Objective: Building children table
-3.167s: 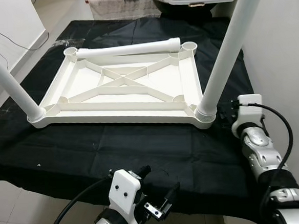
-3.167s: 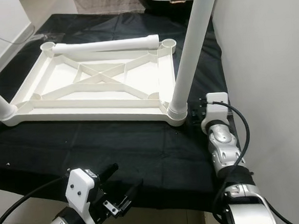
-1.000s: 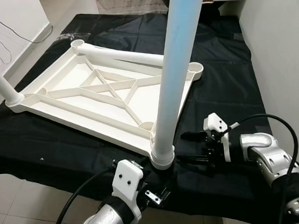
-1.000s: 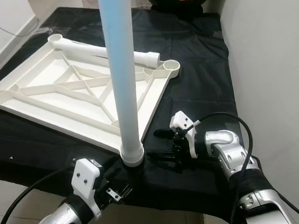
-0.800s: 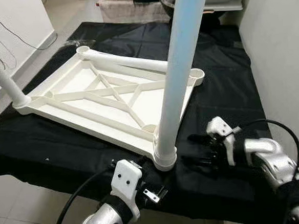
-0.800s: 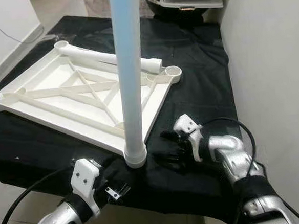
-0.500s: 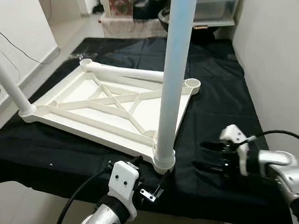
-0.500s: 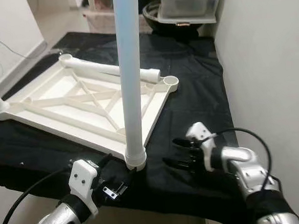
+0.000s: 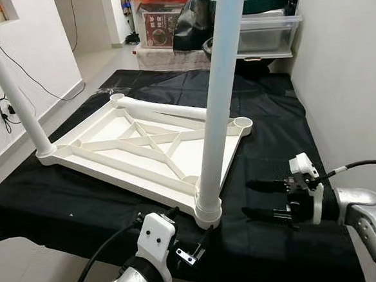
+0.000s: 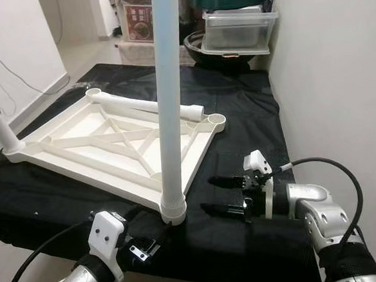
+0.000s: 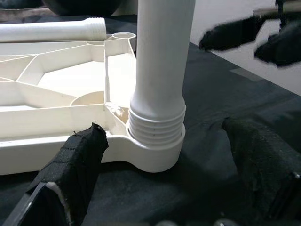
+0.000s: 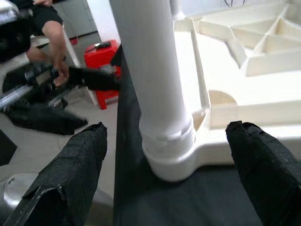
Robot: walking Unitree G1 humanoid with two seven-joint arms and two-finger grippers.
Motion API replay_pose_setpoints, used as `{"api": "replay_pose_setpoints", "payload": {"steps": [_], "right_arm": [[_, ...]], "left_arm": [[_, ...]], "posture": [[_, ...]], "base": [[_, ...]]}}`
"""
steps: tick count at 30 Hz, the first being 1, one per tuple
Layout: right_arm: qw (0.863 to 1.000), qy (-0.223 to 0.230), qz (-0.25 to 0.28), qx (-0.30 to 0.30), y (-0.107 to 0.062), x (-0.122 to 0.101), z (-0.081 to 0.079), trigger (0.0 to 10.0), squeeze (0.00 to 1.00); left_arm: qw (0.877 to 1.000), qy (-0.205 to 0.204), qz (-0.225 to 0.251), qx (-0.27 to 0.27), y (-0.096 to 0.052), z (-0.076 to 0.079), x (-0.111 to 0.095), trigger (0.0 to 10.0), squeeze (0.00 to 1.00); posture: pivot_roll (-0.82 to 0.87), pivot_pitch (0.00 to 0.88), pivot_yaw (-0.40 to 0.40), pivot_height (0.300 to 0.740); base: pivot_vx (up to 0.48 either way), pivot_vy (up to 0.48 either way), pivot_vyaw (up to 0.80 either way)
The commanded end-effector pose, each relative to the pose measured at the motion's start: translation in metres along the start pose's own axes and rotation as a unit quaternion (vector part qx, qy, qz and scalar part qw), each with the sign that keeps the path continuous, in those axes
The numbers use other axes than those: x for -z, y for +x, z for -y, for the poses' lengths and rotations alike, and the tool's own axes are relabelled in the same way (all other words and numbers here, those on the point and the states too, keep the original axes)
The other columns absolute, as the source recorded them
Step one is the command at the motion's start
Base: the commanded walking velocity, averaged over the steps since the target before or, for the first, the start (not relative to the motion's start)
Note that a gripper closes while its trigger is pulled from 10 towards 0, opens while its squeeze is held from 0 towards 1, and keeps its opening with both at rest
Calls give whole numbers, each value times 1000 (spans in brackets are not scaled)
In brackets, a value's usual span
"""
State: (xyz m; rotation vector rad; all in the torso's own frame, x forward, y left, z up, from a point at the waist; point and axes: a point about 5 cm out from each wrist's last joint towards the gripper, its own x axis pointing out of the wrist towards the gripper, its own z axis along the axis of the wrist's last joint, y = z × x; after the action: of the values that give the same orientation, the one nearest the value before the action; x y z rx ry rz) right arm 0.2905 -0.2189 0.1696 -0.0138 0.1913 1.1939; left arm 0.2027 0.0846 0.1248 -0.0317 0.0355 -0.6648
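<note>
The white tabletop (image 9: 110, 135) lies upside down on a black cloth (image 9: 278, 141). One white leg (image 9: 219, 100) stands upright in its near corner socket, and another leg (image 9: 8, 82) stands at the left corner. A third leg (image 9: 163, 108) lies loose along the far side. The far right socket (image 9: 242, 122) is empty. My left gripper (image 9: 189, 234) is open just in front of the near leg's threaded base (image 11: 157, 134). My right gripper (image 9: 249, 198) is open to the right of that base and points at it without touching it, with its black fingers (image 12: 80, 160) spread wide.
Storage boxes (image 9: 267, 32) and a black basin (image 10: 201, 46) stand behind the table. A white wall (image 9: 344, 72) runs close along the right. The cloth's near edge (image 9: 65, 230) drops to the floor. A person (image 12: 47, 33) and a red stool (image 12: 101, 56) are off the table's near side.
The whole view has swung and lifted. My right gripper has come round from beside the corner to face the near leg's base. The left gripper has barely moved. Both remain open.
</note>
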Motion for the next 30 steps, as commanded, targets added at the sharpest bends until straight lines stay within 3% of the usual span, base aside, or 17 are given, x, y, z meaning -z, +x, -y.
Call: {"api": "replay_pose_setpoints", "payload": {"steps": [1,4,5,16,30], "right_arm": [[1000,-11,11,-8,6,-8,-1,10000,1000],[999,-28,21,-2,13,-18,2,10000,1000],[999,-33,27,-2,15,-21,2,10000,0],[996,-40,55,-52,21,-34,-3,10000,0],[990,-61,89,-92,54,-54,-4,10000,0]], "left_arm": [[1000,2,-6,1,-1,0,3,10000,0],[1000,2,-4,0,-2,0,3,10000,0],[1000,2,-3,-1,-2,0,2,10000,0],[1000,-1,-3,-5,-6,1,2,10000,0],[1000,-2,-2,0,-1,1,5,10000,0]], "posture": [[68,44,-28,740],[69,52,-25,740],[70,58,-28,740],[72,71,-33,740],[67,53,-38,740]], "base": [[0,0,0],[0,0,0],[0,0,0],[0,0,0],[0,0,0]]}}
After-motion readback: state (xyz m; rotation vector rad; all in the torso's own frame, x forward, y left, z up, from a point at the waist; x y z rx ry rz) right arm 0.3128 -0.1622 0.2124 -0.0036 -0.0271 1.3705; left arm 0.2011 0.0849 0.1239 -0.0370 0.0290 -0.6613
